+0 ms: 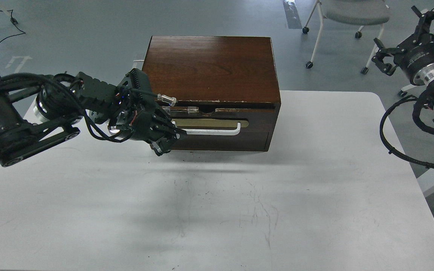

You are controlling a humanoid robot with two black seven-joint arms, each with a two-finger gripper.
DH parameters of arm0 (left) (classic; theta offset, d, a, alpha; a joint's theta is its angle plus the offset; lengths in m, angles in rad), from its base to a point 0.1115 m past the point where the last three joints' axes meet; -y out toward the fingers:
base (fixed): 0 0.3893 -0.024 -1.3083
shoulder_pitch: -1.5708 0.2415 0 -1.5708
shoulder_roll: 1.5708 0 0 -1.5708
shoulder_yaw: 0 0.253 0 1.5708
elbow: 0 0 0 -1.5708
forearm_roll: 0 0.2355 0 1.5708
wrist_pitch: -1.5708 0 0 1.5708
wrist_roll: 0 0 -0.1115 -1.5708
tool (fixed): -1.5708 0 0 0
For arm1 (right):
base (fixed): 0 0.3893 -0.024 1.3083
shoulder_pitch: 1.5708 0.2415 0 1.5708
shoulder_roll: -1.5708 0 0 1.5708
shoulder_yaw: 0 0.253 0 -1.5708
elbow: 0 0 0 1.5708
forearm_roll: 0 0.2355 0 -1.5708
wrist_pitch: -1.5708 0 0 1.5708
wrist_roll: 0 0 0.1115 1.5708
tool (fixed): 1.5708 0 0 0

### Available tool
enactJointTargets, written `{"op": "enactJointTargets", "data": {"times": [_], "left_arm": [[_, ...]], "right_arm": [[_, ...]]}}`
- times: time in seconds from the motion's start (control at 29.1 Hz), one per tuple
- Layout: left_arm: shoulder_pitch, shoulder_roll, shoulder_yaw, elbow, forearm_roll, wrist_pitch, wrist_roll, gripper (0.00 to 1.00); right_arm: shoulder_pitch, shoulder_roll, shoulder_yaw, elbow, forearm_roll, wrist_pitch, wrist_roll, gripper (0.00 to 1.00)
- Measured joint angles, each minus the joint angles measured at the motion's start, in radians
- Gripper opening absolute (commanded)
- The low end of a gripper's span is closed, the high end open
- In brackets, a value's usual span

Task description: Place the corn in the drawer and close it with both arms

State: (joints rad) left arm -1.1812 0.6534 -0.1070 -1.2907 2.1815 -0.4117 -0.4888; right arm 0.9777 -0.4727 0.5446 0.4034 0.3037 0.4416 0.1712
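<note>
The drawer (217, 122) sits in the front of a dark brown wooden box (211, 67) and is still slightly open. Its white bar handle (211, 131) lies on a tan plate. My left gripper (170, 141) is against the drawer front at the handle's left end. It is dark and seen at an angle, so its fingers cannot be told apart. My right gripper (409, 39) is raised off the table at the far right, with its fingers spread wide and nothing between them. The corn is not in view.
The box stands at the back middle of a white table (217, 210). A plain dark panel (220, 143) lies below the drawer. A wheeled chair (349, 15) stands on the floor behind, and black cables (394, 150) hang from the right arm.
</note>
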Motion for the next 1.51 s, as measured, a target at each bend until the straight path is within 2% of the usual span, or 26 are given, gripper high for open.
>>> {"op": "enactJointTargets", "data": {"times": [0.75,1.03,1.51], "left_arm": [[-0.002,-0.013,-0.001,0.0,0.0,0.007,0.0,0.0],[-0.04,-0.004,-0.003,-0.015,0.0,0.004,0.0,0.0],[-0.079,0.099,-0.011,-0.087,0.0,0.004,0.0,0.0]], "right_arm": [[-0.006,-0.006,0.0,0.001,0.0,0.006,0.001,1.0],[-0.006,-0.007,0.001,0.025,0.0,0.006,-0.005,1.0],[-0.006,-0.017,0.006,0.09,0.002,0.02,-0.009,1.0]]}}
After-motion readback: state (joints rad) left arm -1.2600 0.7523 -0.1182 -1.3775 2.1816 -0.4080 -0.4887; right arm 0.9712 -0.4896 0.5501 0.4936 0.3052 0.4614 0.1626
